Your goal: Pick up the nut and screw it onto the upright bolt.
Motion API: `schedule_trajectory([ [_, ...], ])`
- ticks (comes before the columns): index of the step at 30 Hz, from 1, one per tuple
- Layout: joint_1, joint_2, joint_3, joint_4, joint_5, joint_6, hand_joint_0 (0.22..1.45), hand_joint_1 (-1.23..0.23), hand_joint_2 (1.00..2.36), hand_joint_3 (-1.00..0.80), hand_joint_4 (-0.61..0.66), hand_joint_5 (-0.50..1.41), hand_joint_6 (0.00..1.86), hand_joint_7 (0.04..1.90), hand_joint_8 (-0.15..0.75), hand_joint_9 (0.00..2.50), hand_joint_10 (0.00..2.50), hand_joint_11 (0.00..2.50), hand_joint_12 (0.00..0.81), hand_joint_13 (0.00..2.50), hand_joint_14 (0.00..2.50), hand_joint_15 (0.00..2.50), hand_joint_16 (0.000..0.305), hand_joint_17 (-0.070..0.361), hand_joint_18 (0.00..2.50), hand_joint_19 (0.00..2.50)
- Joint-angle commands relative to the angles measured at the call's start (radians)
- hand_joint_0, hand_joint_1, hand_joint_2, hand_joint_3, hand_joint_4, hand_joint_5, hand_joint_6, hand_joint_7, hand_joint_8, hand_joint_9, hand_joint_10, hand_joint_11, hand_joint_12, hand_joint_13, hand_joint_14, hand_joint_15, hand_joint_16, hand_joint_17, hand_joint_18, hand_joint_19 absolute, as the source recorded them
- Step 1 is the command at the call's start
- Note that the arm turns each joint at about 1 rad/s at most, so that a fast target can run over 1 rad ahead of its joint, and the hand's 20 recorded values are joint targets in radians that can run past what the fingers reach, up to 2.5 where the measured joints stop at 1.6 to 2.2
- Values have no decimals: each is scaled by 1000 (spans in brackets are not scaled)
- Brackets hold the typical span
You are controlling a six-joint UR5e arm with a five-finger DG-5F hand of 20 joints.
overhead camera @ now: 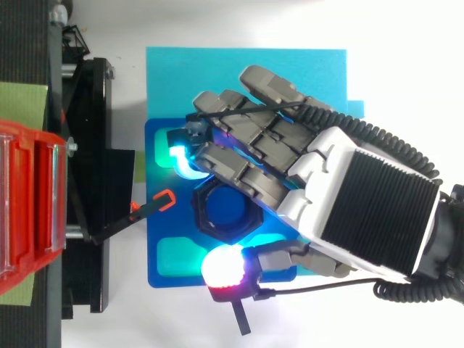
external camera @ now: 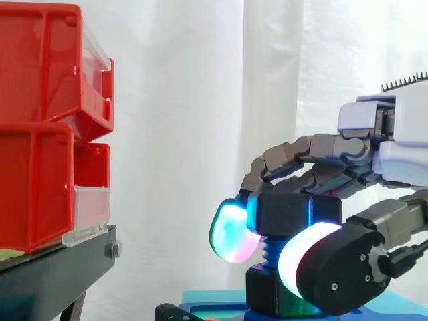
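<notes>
Nut, black and six-sided, sits at the top of the upright blue threaded bolt, threads bare beneath it, above a black block on the blue base plate. Nearest the side camera, the thumb's white-glowing pad hangs clear of the nut, mostly lower than it. Hand reaches in from the right, its fingers curled over the nut, a green and cyan pad at its far side. Farther off, red bins stand on a black stand before the white curtain.
</notes>
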Motion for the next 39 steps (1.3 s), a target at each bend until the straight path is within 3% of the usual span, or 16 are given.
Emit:
schedule_trajectory([
  [1, 0, 1, 0, -6, -2, 1, 357, -631, 1000, -500, 274, -246, 502, 724, 332, 381, 0, 0, 451, 452, 0, 0, 65, 146, 433, 0],
  [9, -5, 1, 36, -60, -29, 0, 329, -627, 1000, -500, 260, -265, 501, 650, 330, 330, 0, 0, 465, 407, 0, 0, 68, 154, 393, 0],
  [11, -9, 1, 59, -112, -29, -2, 323, -612, 1000, -500, 260, -266, 501, 647, 334, 322, 0, 0, 468, 396, 0, 0, 69, 156, 383, 0],
  [22, -20, 1, 115, -250, -31, 18, 320, -593, 1000, -500, 262, -266, 501, 664, 333, 304, 0, 0, 471, 379, 0, 0, 70, 157, 359, 0],
  [39, -17, 25, 129, -255, -31, -9, 299, -577, 1000, -500, 265, -264, 501, 663, 340, 293, 0, 0, 480, 368, 0, 0, 72, 162, 334, 0],
])
